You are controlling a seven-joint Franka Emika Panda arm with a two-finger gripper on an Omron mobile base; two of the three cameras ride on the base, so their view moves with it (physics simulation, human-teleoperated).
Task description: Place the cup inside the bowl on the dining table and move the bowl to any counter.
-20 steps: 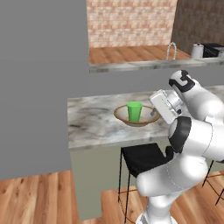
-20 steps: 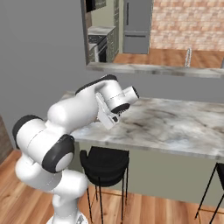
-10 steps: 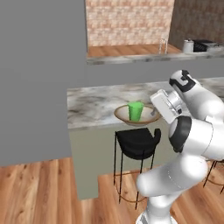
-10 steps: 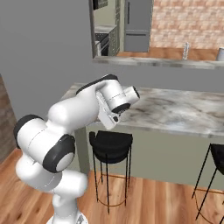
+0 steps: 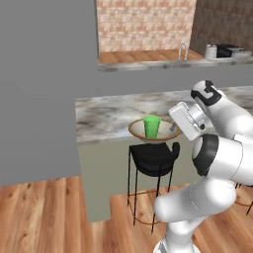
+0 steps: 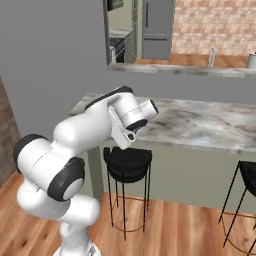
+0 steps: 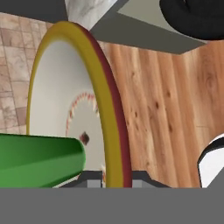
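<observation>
The beige bowl [image 5: 139, 131] with its brown rim hangs level in the air just past the front edge of the marble dining table [image 5: 106, 114], above a black stool. The green cup [image 5: 151, 126] stands upright inside it. My gripper [image 5: 173, 129] is shut on the bowl's right rim. In the hand view the yellow-brown rim of the bowl [image 7: 65, 105] runs down between my fingertips, the gripper [image 7: 116, 179] pinches it, and the cup [image 7: 39, 159] lies at lower left. Wooden floor shows beyond the rim.
A black stool [image 5: 153, 155] stands below the bowl, and another stool [image 6: 247, 175] is further right. A grey wall [image 5: 44, 89] rises on the left. Behind the table runs a counter [image 5: 148, 62] with a faucet [image 5: 182, 51] and brick backsplash.
The whole picture has shifted as the base drives back from the table. The bowl with the cup stays in my grip and now hangs off the table's edge over the stool.
</observation>
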